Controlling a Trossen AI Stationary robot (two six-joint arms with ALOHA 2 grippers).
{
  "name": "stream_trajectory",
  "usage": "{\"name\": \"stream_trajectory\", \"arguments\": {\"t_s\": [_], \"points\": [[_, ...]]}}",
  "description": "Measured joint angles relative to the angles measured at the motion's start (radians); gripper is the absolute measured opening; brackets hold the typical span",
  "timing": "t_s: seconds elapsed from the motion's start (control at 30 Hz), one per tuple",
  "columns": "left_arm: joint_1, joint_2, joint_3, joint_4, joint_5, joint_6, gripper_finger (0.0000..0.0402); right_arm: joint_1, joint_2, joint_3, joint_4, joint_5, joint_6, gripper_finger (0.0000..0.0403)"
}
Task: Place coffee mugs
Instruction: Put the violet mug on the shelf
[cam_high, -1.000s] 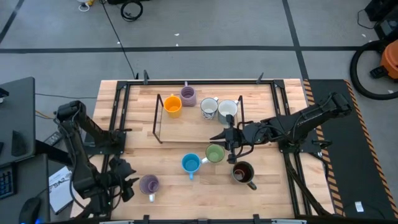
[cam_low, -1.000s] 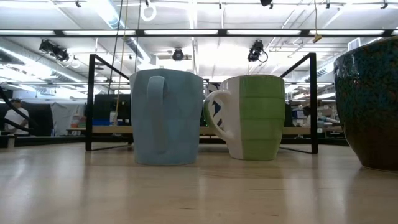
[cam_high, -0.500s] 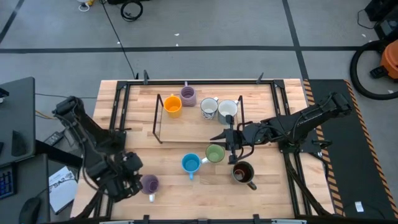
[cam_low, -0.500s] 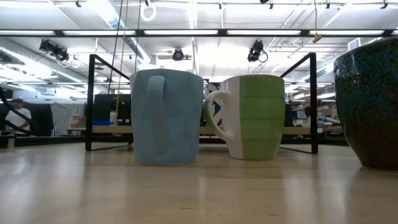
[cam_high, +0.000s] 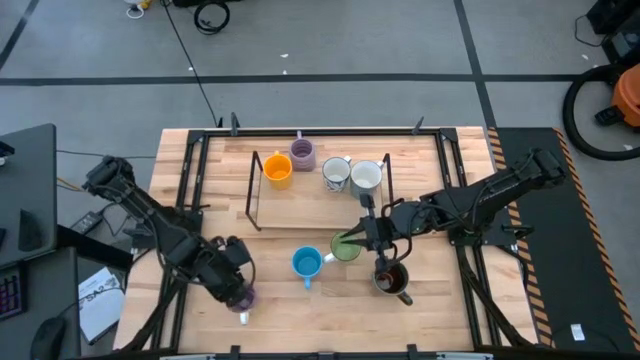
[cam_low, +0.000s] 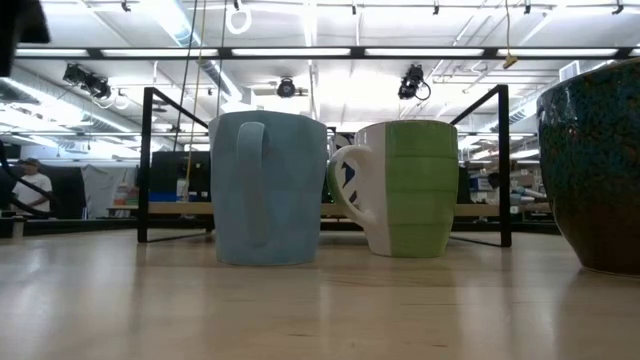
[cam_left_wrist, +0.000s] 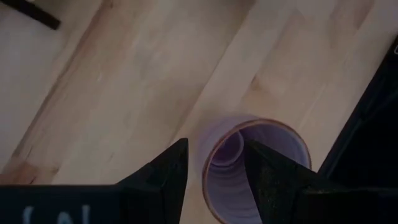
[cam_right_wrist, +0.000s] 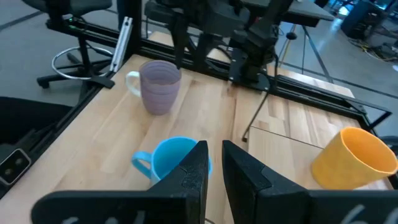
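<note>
over the table's front-left | left gripper (cam_left_wrist: 214, 165) spread around purple mug (cam_left_wrist: 258, 165) rim | right gripper (cam_right_wrist: 213, 163) near-closed, empty, above green mug (cam_high: 346, 247)

Lavender mug (cam_left_wrist: 256, 163) seen from above on pale wooden worktop (cam_left_wrist: 124, 93), two dark fingers (cam_left_wrist: 166, 177) parted, straddling its near rim

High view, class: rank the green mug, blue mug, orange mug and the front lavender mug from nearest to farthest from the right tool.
Measured from the right tool:
1. Green mug, directly at the tool tip.
2. Blue mug, beside the green one, towards the left arm.
3. Orange mug, on the rack at the back.
4. Front lavender mug, under the left tool.
</note>
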Motion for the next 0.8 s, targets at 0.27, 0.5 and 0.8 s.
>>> {"name": "stream_trajectory", "arguments": {"t_s": [0.27,0.5,0.8], "points": [[0.031,0.055,0.000,0.016,0.089,0.163,0.0162,0.029,0.000,0.000,-0.005,0.001,0.000,0.0052],[0.017,0.069,0.000,0.006,0.103,0.236,0.0162,0.046,0.000,0.000,-0.007,0.016,0.004,0.0052],[0.012,0.123,0.000,-0.024,0.107,0.337,0.0162,0.047,0.000,0.000,-0.009,0.019,0.020,0.0052]]}}
